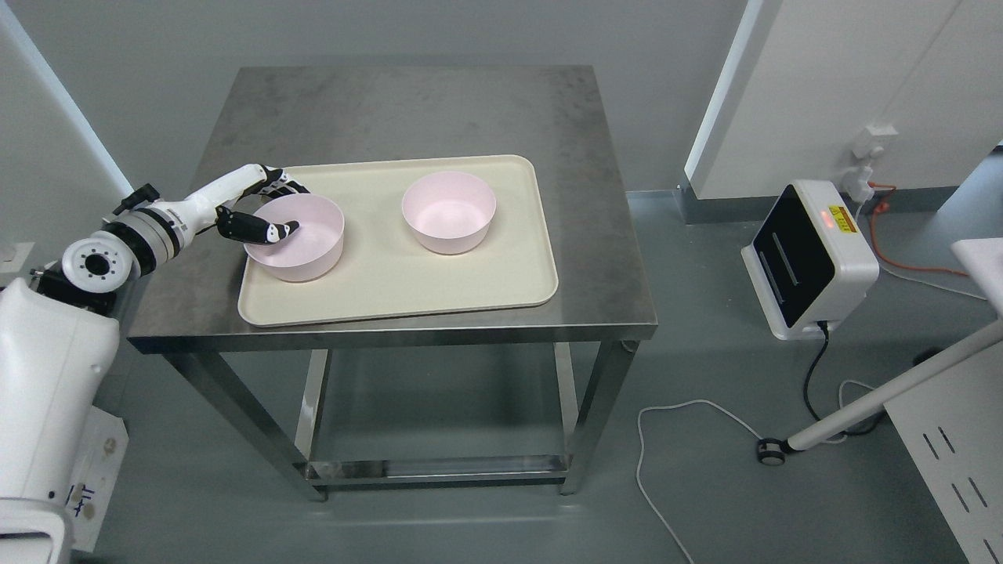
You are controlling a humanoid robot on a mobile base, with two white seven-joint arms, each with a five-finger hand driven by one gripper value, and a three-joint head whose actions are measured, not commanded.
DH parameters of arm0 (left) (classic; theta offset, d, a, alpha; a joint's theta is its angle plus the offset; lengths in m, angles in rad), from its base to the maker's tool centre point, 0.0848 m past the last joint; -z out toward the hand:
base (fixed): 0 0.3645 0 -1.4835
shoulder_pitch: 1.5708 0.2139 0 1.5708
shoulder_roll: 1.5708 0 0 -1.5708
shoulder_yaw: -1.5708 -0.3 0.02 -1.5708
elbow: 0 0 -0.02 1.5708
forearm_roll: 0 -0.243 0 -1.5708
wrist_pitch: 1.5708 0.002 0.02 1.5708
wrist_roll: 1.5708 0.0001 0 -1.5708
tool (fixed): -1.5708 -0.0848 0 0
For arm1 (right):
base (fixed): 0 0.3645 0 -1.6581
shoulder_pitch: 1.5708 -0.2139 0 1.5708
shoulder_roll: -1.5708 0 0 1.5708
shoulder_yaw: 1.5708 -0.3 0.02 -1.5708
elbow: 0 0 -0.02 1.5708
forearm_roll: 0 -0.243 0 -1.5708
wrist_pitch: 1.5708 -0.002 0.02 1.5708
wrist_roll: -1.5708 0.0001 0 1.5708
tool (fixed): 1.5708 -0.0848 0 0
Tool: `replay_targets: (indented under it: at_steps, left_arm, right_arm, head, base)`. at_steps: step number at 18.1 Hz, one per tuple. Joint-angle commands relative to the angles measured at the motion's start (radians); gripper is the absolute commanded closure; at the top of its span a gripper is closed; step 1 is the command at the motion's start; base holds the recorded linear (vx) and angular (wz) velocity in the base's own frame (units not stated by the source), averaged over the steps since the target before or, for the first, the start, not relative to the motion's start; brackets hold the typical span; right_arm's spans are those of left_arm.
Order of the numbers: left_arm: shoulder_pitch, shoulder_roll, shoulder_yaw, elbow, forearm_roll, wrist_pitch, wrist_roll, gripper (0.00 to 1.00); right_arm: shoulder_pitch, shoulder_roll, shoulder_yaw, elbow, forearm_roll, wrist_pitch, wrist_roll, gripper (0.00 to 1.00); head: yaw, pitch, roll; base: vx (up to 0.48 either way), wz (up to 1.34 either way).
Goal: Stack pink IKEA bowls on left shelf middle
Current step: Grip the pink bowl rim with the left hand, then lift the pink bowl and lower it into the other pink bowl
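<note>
My left hand [262, 210] pinches the rim of the near pink bowl [298, 237], thumb inside and fingers [291, 188] curled round its outer wall. It sits on the cream tray [470, 294] on the steel surface [392, 110], well apart from the second pink bowl [448, 211]. Nothing is stacked yet (no shelf in sight), so nearly everything remains.

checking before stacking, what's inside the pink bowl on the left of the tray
Only the left hand's thumb reaches inside the left pink bowl, with the other fingers around the outer wall. The thumb covers part of the bowl's inside; the rest shows nothing else.
</note>
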Motion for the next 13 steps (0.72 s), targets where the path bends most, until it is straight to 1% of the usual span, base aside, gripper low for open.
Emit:
replay_targets:
  at_steps: [1, 4, 5, 8, 10, 13]
  left_arm:
    - [-0.015, -0.024, -0.019, 0.021, -0.010, -0.079, -0.002, 0.89]
    - [-0.017, -0.038, -0.017, 0.019, -0.010, -0.090, -0.004, 0.98]
    - [-0.018, -0.043, -0.014, 0.019, -0.010, -0.091, -0.006, 0.99]
    - [-0.041, -0.057, -0.001, 0.016, -0.008, -0.093, -0.006, 1.00]
    - [-0.069, -0.072, 0.030, 0.009, -0.001, -0.091, -0.015, 1.00]
    - [-0.129, -0.099, 0.085, -0.048, 0.004, -0.076, -0.067, 1.00]
  right_arm:
    - [0.000, -0.017, -0.011, 0.000, 0.008, -0.001, -0.002, 0.00]
    - [0.000, -0.017, -0.009, 0.000, 0.008, -0.001, 0.000, 0.00]
    - [0.000, -0.017, -0.009, 0.000, 0.008, -0.001, -0.002, 0.00]
    - [0.000, -0.017, -0.009, 0.000, 0.008, -0.001, -0.002, 0.00]
    - [0.000, -0.017, -0.009, 0.000, 0.008, -0.001, -0.002, 0.00]
    - [0.000, -0.017, -0.009, 0.000, 0.008, -0.001, -0.002, 0.00]
  head:
    - [0.0000, 0.000, 0.000]
    - [0.0000, 0.000, 0.000]
    - [0.0000, 0.000, 0.000]
    - [0.0000, 0.000, 0.000]
    - [0.0000, 0.000, 0.000]
    - [0.0000, 0.000, 0.000]
  base:
    - [0.000, 0.00]
    - [0.001, -0.01]
    - [0.010, -0.01]
    - [0.021, 0.00]
    - [0.040, 0.01]
    - [0.037, 0.00]
